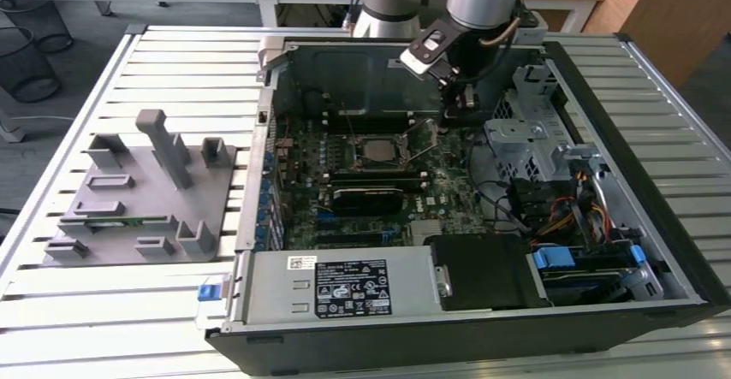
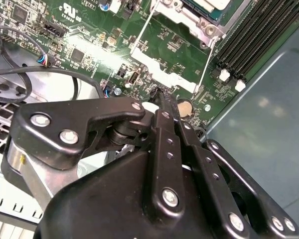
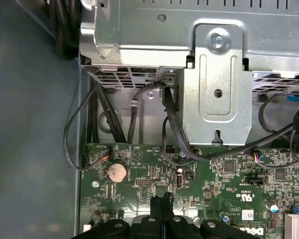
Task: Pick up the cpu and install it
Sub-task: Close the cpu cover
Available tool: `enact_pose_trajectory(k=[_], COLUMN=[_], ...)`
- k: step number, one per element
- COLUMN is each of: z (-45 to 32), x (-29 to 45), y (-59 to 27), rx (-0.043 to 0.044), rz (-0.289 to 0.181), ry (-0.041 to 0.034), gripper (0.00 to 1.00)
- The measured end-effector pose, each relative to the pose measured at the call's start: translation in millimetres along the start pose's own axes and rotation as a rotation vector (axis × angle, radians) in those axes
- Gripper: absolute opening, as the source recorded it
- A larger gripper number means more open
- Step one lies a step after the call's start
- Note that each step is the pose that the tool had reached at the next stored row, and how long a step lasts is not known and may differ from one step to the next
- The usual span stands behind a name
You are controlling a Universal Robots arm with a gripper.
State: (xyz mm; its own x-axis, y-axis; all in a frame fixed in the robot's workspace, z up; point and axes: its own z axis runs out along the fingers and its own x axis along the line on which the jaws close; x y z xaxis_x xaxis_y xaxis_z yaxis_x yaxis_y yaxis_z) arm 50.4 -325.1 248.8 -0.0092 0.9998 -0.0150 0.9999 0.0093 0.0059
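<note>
On the motherboard [image 1: 440, 192] the cpu [image 1: 375, 150] lies flat, metal top upward, the pincer [image 2: 161, 94] closed nearby.

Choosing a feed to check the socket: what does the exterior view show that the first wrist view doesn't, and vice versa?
Exterior view gives you the grey plastic tray of upright blocks beside the open black computer case, and a flat silver-grey square, apparently the cpu, sitting in the black socket frame. First wrist view gives you instead a round silver coin battery and a folded silver metal bracket with black cables running past it. Shared: the green motherboard and the black gripper, shut, close to the board.
</note>
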Motion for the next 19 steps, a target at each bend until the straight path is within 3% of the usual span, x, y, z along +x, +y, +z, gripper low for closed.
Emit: enact_pose_trajectory(k=[12,19], z=[9.5,9.6], x=[-0.4,-0.4], y=[0.6,-6.3], rx=[0.0058,0.0064], rz=[0.000,0.000], ry=[-0.0001,0.0001], gripper=[0.11,0.11])
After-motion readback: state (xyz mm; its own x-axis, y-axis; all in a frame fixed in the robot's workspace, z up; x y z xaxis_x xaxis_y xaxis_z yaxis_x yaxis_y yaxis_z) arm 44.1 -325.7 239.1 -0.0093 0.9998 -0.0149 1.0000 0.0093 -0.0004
